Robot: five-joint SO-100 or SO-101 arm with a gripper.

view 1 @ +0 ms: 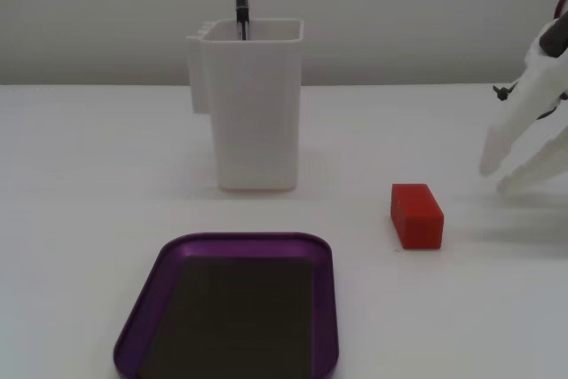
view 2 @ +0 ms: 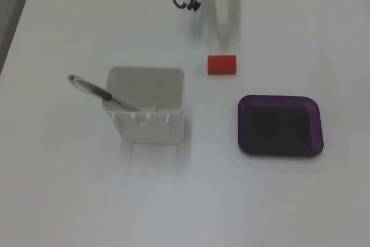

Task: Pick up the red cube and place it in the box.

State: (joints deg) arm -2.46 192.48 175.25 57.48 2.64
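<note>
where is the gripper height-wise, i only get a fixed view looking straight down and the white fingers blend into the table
Observer: In a fixed view the gripper appears to hang clear of the table, right of the red cube and not touching it.
Operator: jaws open?
Observer: Yes, the two fingers are spread, tips slanting down toward the cube.
Operator: is the tray rim tall
Observer: No, the purple tray has a low rim.
</note>
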